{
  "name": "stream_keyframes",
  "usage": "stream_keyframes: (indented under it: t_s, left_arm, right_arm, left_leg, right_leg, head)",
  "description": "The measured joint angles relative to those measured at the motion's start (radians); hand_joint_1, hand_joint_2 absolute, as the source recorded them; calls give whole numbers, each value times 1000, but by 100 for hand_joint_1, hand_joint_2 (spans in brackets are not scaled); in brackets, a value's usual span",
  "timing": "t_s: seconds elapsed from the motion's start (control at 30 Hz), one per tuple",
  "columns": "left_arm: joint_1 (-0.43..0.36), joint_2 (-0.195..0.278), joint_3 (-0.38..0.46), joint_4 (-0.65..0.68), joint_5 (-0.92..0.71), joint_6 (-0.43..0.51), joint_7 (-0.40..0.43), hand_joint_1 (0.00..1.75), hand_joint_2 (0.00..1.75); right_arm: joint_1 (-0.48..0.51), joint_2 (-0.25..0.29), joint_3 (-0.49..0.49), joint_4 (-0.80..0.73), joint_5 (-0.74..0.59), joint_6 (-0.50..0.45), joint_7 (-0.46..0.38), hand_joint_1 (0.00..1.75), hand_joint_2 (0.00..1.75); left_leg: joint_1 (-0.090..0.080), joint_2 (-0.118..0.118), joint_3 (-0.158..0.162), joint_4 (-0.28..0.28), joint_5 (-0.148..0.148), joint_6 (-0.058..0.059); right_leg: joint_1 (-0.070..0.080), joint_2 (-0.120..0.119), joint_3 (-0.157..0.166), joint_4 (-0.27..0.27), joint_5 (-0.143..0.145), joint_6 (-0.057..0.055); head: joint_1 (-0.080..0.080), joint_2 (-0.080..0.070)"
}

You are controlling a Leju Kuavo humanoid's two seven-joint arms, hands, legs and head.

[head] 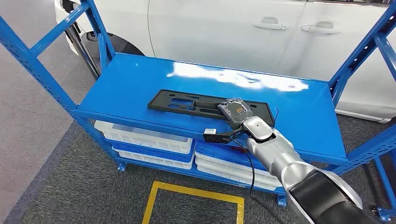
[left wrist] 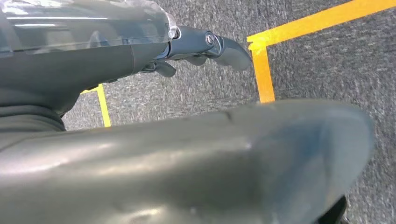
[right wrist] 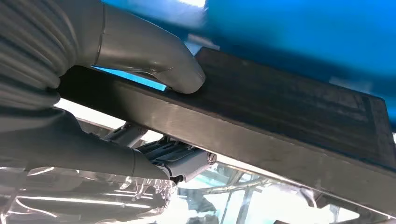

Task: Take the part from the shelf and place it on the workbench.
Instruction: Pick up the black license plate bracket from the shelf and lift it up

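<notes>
One long, flat black plastic part (head: 187, 103) lies across the top of a blue metal shelf (head: 116, 79), with rectangular cut-outs along its length. My right hand (head: 237, 112) reaches over its right end. From the wrist, my grey thumb (right wrist: 180, 70) presses on the part's matte underside while my darker fingers (right wrist: 180, 158) lie over its top, so I am pinching that end of the part (right wrist: 280, 116). My hand hides the spot where it meets the part in the head view. The shelf top is glossy and glares white. White trays (head: 144, 135) sit on the level below. My left hand (left wrist: 205, 46) hangs over grey carpet (left wrist: 327, 60) marked with yellow tape (left wrist: 264, 70), fingers loosely curled around nothing. A blurred grey shape covers much of that view.
</notes>
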Motion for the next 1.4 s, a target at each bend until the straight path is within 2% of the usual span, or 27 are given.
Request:
stream_keyframes:
  t_s: [0.07,0.1,0.13,0.17,0.2,0.27,0.3,0.33,0.4,0.43,0.47,0.53,0.7,0.77,0.83,0.87,0.9,0.97,1.0,1.03,1.1,1.17,1.2,1.23,1.27,1.33,1.4]
  left_arm:
    - [1,0,0,0,0,0,0,0,0]
    - [3,0,0,0,0,0,0,0,0]
    - [4,0,0,0,1,0,0,0,0]
    - [5,0,0,0,1,1,0,0,0]
    - [5,0,0,0,1,2,0,0,0]
    - [4,1,0,0,2,2,-1,0,0]
    - [3,1,0,0,3,0,-3,0,0]
    - [3,1,0,0,5,-1,-7,0,44]
    - [3,1,0,0,11,-2,-19,0,131]
    - [3,1,1,0,14,-1,-27,0,175]
    - [3,1,1,0,16,0,-35,0,175]
    - [2,1,1,0,20,2,-45,0,175]
    - [2,1,1,0,20,2,-47,0,175]
    - [1,1,1,0,20,3,-50,0,175]
    - [-1,1,1,0,23,5,-59,0,175]
    - [-1,1,1,0,25,6,-68,0,175]
    - [0,1,1,0,27,13,-77,0,175]
    - [7,0,1,0,25,48,-98,0,175]
    - [10,0,1,0,25,65,-105,0,175]
    - [12,0,1,0,26,78,-110,0,175]
    - [15,1,1,0,29,82,-114,0,175]
    - [17,1,1,0,30,85,-114,0,175]
    - [18,1,1,0,30,87,-113,0,175]
    - [18,1,1,0,29,92,-110,0,175]
    - [19,1,1,0,27,99,-106,0,175]
    - [18,1,1,0,22,117,-99,0,175]
    - [17,1,0,0,17,131,-95,0,175]
  right_arm:
    - [1,-1,-1,0,0,0,-2,172,175]
    - [2,-2,-2,0,-1,0,-6,173,175]
    - [2,-3,-3,0,-6,-1,-13,174,175]
    - [3,-4,-6,-1,-22,-1,-30,174,175]
    - [4,-5,-13,-5,-47,-1,-58,175,175]
    - [4,-10,-36,-20,-131,19,-138,171,175]
    - [5,-18,-52,-44,-202,57,-193,170,175]
    - [8,-32,-71,-84,-301,119,-252,169,175]
    - [14,-71,-112,-203,-540,273,-358,170,175]
    - [15,-89,-134,-270,-671,353,-384,170,175]
    - [15,-101,-154,-327,-786,420,-393,169,175]
    - [13,-111,-178,-393,-933,507,-388,168,175]
    - [13,-112,-182,-404,-959,522,-385,167,175]
    - [15,-112,-189,-423,-1009,546,-379,163,175]
    - [27,-112,-208,-497,-1151,621,-351,150,175]
    - [48,-104,-226,-578,-1260,671,-328,145,175]
    - [78,-92,-243,-676,-1369,725,-299,141,175]
    - [183,-65,-260,-903,-1558,812,-243,144,175]
    - [230,-63,-256,-977,-1601,836,-225,145,175]
    - [271,-66,-248,-1033,-1631,852,-215,145,175]
    - [310,-85,-230,-1072,-1635,856,-212,145,175]
    - [337,-101,-216,-1097,-1636,856,-210,145,175]
    - [348,-108,-212,-1108,-1636,856,-210,145,175]
    - [357,-112,-209,-1116,-1636,856,-209,145,175]
    - [365,-116,-207,-1123,-1636,855,-209,145,175]
    - [380,-122,-202,-1141,-1636,856,-208,145,175]
    - [397,-127,-196,-1157,-1633,855,-210,145,175]
  left_leg:
    - [2,0,-37,77,-32,-3]
    - [3,1,-67,139,-55,-5]
    - [3,1,-84,175,-62,-7]
    - [4,1,-84,172,-48,-8]
    - [5,2,-64,129,-18,-8]
    - [6,0,1,-12,49,-6]
    - [7,-3,23,-64,68,-2]
    - [6,-5,34,-92,75,3]
    - [2,-10,32,-100,76,17]
    - [1,-11,33,-102,78,23]
    - [1,-12,34,-105,81,29]
    - [3,-13,39,-111,86,37]
    - [3,-13,39,-111,86,37]
    - [3,-13,39,-112,87,38]
    - [3,-13,38,-112,88,41]
    - [2,-11,37,-112,88,42]
    - [1,-10,38,-111,87,43]
    - [-2,-3,39,-110,82,29]
    - [-3,0,39,-106,76,20]
    - [-4,4,32,-90,61,11]
    - [-3,7,-5,-2,8,3]
    - [-2,8,-66,130,-50,-2]
    - [-1,8,-86,172,-60,-3]
    - [0,8,-89,175,-50,-4]
    - [1,8,-73,140,-23,-4]
    - [3,6,-6,5,38,0]
    - [2,4,38,-86,65,9]
  right_leg:
    - [2,-1,-1,0,0,-1]
    - [3,-1,-1,1,0,-1]
    - [3,-1,-2,1,-1,-1]
    - [4,-1,-1,2,-1,-1]
    - [3,0,-1,4,-2,0]
    - [5,1,-2,12,-6,6]
    - [7,2,-5,17,-8,10]
    - [8,2,-8,21,-8,15]
    - [7,1,-13,23,-7,24]
    - [6,-1,-13,22,-7,30]
    - [4,-2,-14,23,-10,34]
    - [2,-2,-15,28,-17,39]
    - [1,-2,-15,32,-21,39]
    - [1,1,-24,49,-35,40]
    - [0,5,-64,135,-82,42]
    - [0,6,-96,204,-104,43]
    - [-1,7,-103,221,-98,42]
    - [5,7,-62,128,-47,26]
    - [6,7,-24,47,-16,16]
    - [8,7,-8,13,-11,7]
    - [6,7,-3,7,-8,-2]
    - [8,8,-4,8,-9,-5]
    - [9,8,-3,9,-10,-6]
    - [9,9,-3,10,-10,-6]
    - [9,11,-3,11,-11,-5]
    - [10,14,-3,15,-15,0]
    - [12,17,-6,21,-17,8]
  head:
    - [0,0]
    - [0,0]
    - [0,0]
    - [0,0]
    - [0,0]
    - [0,0]
    - [0,0]
    - [0,0]
    - [0,0]
    - [0,0]
    - [0,0]
    - [0,0]
    - [0,0]
    - [0,0]
    - [0,0]
    - [0,0]
    - [0,0]
    - [0,0]
    - [0,0]
    - [0,0]
    - [0,0]
    - [0,0]
    - [0,0]
    - [0,0]
    - [0,0]
    - [0,0]
    - [0,0]
